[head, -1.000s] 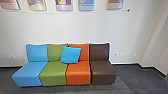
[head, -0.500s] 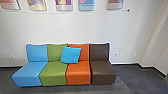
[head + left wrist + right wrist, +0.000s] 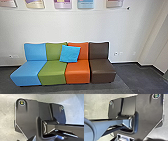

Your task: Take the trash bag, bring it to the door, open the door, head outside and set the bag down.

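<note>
Blue padded seat point(image 3: 26, 72), green padded seat point(image 3: 52, 72), orange padded seat point(image 3: 77, 73) and brown padded seat point(image 3: 103, 71) stand side by side along a plain white wall point(image 3: 75, 26), on a dark grey floor point(image 3: 133, 77). A bright blue square cushion point(image 3: 70, 53) leans against the green and orange backrests. The robot is indoors, so the task's end outside is still to be reached.

Whether the robot's left and right jaws are released, clenched or grasping anything, I cannot tell; nor can I tell where the trash bag is.

Such a bag should handle as something soft and limp, its weight depending on the filling and likely hanging low, free to swing. Thin film would be slippery and easily torn, so the best hold is probably the gathered neck or a knot, with several folds bunched deep between the jaws. A pinch on one flat layer could slip or rip. Carried by the neck, the bag may sway or catch at the door, so it wants a smooth, unhurried carry and a gentle lowering.
</note>
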